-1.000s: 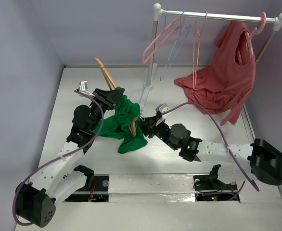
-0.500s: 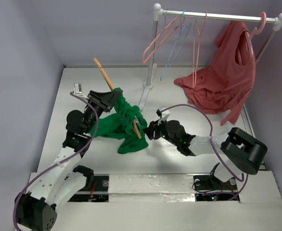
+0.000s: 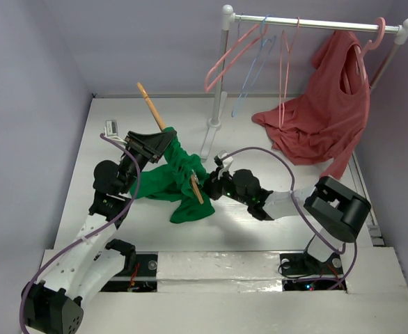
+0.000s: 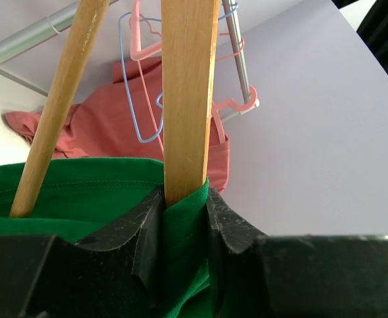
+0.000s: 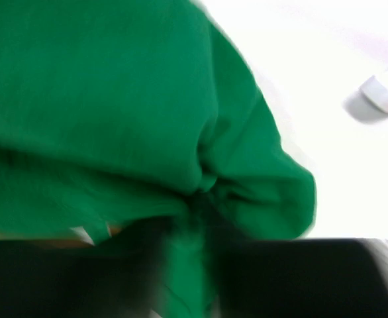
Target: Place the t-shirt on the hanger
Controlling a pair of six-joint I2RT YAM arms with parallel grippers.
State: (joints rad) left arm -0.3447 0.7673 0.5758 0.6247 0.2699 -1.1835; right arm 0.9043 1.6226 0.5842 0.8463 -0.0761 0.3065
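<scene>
The green t-shirt (image 3: 173, 179) hangs bunched in the middle of the table over the tan wooden hanger (image 3: 152, 106), whose one arm sticks up to the back left and whose other end (image 3: 196, 188) pokes out of the cloth. My left gripper (image 3: 163, 139) is shut on the hanger (image 4: 184, 99) with a fold of the t-shirt (image 4: 81, 199) pinched in. My right gripper (image 3: 209, 186) is shut on a fold of the t-shirt (image 5: 114, 99) at its right side; this view is blurred.
A clothes rail (image 3: 315, 24) stands at the back right with thin pink hangers (image 3: 228, 59), a light-blue hanger (image 3: 249, 76) and a salmon-red garment (image 3: 322, 111). Its white post (image 3: 219, 76) stands just behind the t-shirt.
My right gripper has moved down at the t-shirt's right side and closed on the cloth. My left gripper has shifted slightly left with the hanger.
</scene>
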